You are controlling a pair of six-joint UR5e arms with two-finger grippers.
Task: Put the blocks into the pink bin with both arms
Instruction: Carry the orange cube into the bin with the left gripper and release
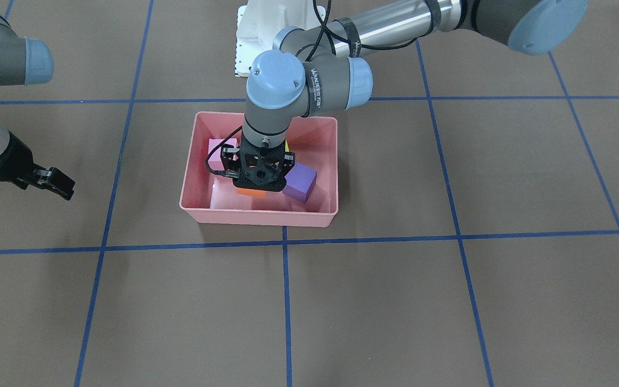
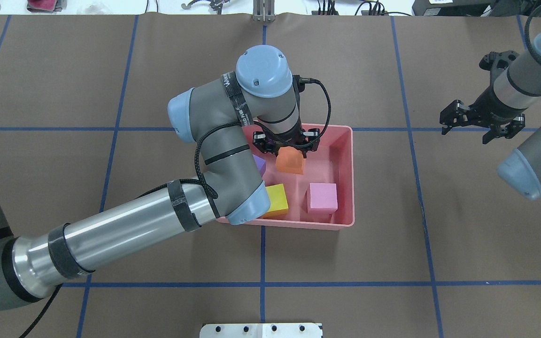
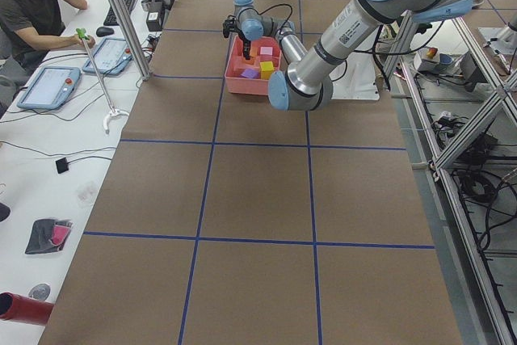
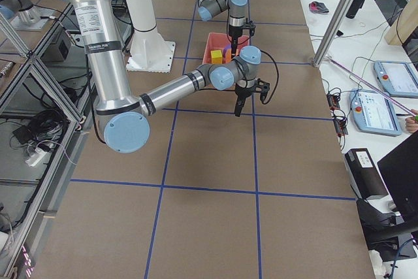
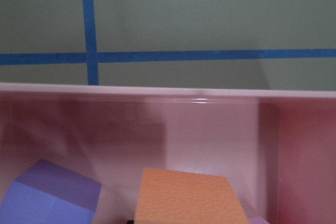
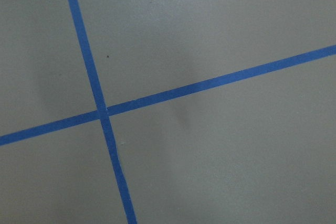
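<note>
The pink bin (image 2: 345,178) stands at the table's middle. In it lie the light pink block (image 2: 322,197), the yellow block (image 2: 276,199) and the purple block (image 1: 300,181). My left gripper (image 2: 287,148) reaches straight down into the bin and is shut on the orange block (image 2: 290,160), low over the bin floor beside the purple block. The left wrist view shows the orange block (image 5: 189,198), the purple block (image 5: 47,198) and the bin wall (image 5: 210,129). My right gripper (image 2: 465,134) is open and empty, well off to the bin's right above bare table.
The white pedestal base (image 1: 256,32) stands just behind the bin on the robot's side. Blue tape lines grid the brown table. An operator (image 3: 32,6) sits at a side desk with tablets. The left arm's forearm (image 2: 125,234) crosses the near left table.
</note>
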